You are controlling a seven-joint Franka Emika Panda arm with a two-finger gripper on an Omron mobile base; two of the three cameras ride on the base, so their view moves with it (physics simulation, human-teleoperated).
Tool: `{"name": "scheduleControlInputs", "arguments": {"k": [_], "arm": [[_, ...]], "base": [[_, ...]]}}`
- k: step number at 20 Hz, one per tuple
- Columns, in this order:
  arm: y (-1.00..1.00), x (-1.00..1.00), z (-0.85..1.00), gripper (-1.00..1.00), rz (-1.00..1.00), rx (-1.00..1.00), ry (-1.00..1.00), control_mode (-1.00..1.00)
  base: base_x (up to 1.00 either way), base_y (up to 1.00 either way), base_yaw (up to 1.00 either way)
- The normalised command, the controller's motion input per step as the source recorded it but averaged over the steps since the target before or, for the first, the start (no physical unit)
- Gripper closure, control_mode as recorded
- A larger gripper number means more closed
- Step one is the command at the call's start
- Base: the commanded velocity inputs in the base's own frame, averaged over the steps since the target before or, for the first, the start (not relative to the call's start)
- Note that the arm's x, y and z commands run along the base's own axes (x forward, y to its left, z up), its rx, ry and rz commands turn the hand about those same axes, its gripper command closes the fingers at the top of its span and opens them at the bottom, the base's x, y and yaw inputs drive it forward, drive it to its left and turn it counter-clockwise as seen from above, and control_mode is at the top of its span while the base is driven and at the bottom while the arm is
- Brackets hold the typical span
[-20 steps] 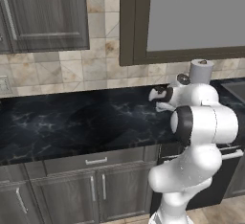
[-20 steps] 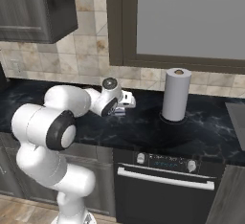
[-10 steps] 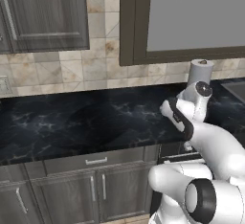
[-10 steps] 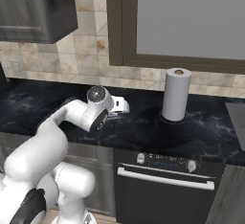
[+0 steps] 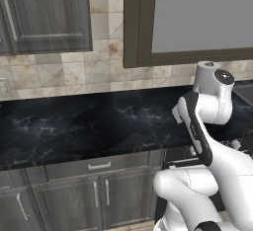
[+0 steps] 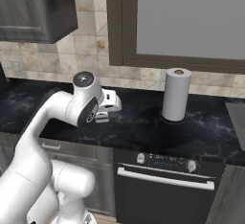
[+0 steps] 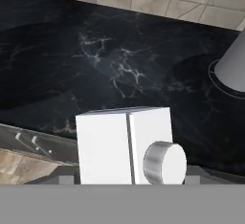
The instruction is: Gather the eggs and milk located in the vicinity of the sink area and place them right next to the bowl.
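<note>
The milk (image 7: 119, 144) is a white carton with a grey round cap, and it stands between my two dark fingertips in the hand view. My gripper (image 7: 128, 177) is shut on it above the black marble counter (image 7: 95, 70). In the right base view my gripper (image 6: 106, 110) hangs over the counter, left of the paper-towel roll. In the left base view my own arm (image 5: 205, 111) covers the hand. A grey edge of the sink (image 6: 238, 122) shows at the far right. The eggs and the bowl are out of view.
A tall white paper-towel roll (image 6: 175, 94) stands on the counter against the tiled wall, right of my hand. An oven with knobs (image 6: 165, 163) sits under the counter in front of it. Dark cabinets (image 5: 44, 13) hang above at the left.
My arm has swung and refolded, its forearm now reaching up over the counter edge. The hand with the carton has drifted slightly away from the paper-towel roll. The grip is unchanged.
</note>
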Motion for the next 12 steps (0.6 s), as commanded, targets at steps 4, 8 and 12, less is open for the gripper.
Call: {"name": "scheduleControlInputs", "arguments": {"k": [4,8,12], "arm": [[0.18,-0.8,0.0,1.0,0.07,0.0,0.0,-1.0],[0.27,-0.53,0.0,1.0,0.04,0.0,0.01,-1.0],[0.38,-0.03,0.1,1.0,0.0,-0.07,0.02,-1.0]], "base": [[0.0,0.0,0.0],[0.0,0.0,0.0],[0.0,0.0,0.0]]}}
